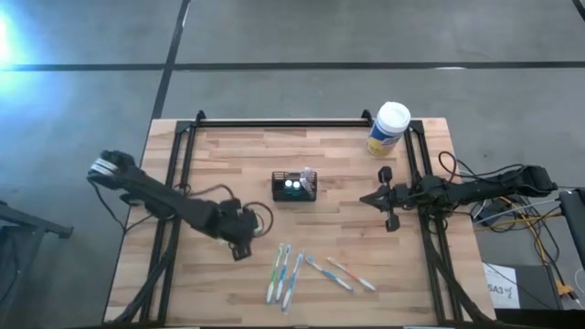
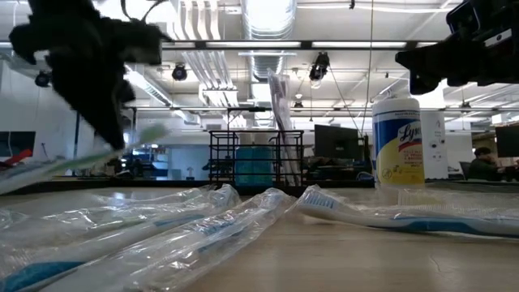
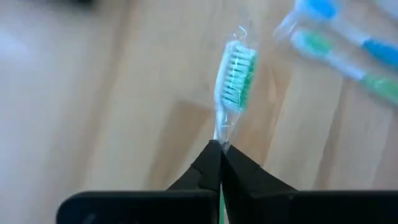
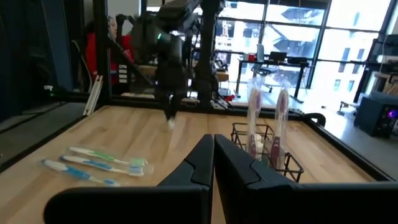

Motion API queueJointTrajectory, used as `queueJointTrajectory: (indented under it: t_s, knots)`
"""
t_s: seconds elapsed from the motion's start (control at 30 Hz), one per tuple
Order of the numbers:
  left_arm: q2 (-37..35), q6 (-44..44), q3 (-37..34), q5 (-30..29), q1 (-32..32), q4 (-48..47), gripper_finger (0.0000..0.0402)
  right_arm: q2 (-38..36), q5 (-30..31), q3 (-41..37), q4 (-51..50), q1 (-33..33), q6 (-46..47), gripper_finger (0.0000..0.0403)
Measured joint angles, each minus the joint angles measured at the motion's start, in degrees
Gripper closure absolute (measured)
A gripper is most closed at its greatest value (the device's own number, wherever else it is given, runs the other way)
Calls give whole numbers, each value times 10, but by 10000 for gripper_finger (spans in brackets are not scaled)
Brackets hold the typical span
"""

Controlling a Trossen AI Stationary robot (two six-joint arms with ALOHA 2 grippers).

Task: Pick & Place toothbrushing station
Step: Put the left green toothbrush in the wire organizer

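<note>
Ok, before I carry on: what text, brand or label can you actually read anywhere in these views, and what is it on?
"Lyso": blue letters on the yellow canister in the low view; the end of the word runs round its side out of sight.
"SA3": on a white sheet beyond the table's right edge in the high view; the smaller print there is unreadable.
Wrapped toothbrushes: no readable print.
Black wire-mesh caddy: no lettering seen.
</note>
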Motion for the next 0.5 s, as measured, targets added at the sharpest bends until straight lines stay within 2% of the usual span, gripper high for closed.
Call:
queueJointTrajectory:
  t_s: [0.07,0.17,0.3,0.4,0.5]
  knots:
    - [-46,37,-1,-33,4,-6,396,0,0,0,5,0,-1,394]
    - [-129,83,-1,-118,5,5,398,0,0,0,9,0,-7,394]
    - [-226,201,-8,-184,5,84,398,-1,0,0,33,0,-24,394]
    - [-290,339,-27,-179,12,226,399,-1,0,0,57,0,-25,394]
    - [-336,463,-49,-115,38,336,399,-1,0,0,66,0,-45,394]
